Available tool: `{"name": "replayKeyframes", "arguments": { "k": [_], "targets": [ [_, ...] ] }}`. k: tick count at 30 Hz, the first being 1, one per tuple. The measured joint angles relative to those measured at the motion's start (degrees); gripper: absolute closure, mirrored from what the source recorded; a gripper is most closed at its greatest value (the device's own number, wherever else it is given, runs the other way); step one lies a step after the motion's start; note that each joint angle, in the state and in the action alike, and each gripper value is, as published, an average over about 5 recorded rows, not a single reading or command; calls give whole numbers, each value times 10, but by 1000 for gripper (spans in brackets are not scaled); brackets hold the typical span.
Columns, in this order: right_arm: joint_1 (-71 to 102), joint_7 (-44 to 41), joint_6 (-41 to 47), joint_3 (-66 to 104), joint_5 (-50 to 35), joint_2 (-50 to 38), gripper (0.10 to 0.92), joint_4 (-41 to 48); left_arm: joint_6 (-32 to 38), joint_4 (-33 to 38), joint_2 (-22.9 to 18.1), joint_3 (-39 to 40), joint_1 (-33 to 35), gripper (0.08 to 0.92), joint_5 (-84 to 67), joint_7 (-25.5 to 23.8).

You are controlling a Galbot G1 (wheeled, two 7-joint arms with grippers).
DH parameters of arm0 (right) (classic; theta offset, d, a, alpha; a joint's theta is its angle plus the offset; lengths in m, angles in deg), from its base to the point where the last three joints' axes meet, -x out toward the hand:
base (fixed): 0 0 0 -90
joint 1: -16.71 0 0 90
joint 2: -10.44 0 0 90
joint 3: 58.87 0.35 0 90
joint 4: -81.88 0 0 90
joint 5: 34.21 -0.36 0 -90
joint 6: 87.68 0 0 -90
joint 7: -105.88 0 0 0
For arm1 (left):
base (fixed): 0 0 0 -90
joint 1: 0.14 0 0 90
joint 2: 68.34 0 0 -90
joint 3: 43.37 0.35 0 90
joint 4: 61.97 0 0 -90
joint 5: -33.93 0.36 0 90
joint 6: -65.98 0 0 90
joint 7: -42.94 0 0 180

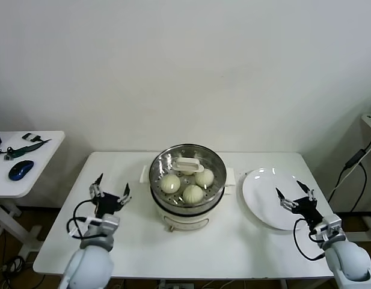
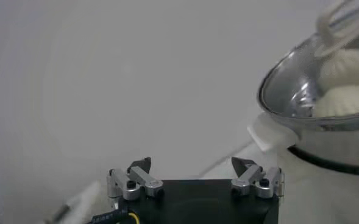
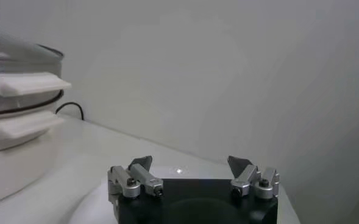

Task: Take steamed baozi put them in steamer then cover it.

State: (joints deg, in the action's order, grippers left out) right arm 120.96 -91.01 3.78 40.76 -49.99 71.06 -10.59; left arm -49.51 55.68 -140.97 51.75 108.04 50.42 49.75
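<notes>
Holding buns (image 1: 193, 192) under lid (image 1: 187, 171): steamer (image 1: 186, 212) (table centre); left gripper (image 1: 110, 192), right gripper (image 1: 295, 194) both spread, empty.

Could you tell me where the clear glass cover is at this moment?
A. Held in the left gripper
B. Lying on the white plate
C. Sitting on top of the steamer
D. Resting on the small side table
C: in the head view the cover sits on the steamer over the steamed baozi, while the left gripper and right gripper are both open and empty, and the white plate is bare.
</notes>
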Motion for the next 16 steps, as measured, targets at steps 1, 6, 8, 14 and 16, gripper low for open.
{"name": "replayKeyframes", "arguments": {
  "k": [1,6,8,14,16],
  "targets": [
    [3,0,-1,2,-2,2,203,-4,24,-7,-4,-12,7,177,-23,-1],
    [17,3,-3,10,-11,13,203,-24,123,-35,-20,-61,29,177,-110,-7],
    [22,3,-4,13,-13,17,203,-30,150,-43,-25,-76,35,177,-134,-10],
    [32,3,-10,20,-16,28,203,-42,206,-58,-34,-110,52,177,-180,-18],
    [33,3,-11,21,-16,30,203,-43,214,-60,-35,-115,54,177,-186,-20]
  ]
}}
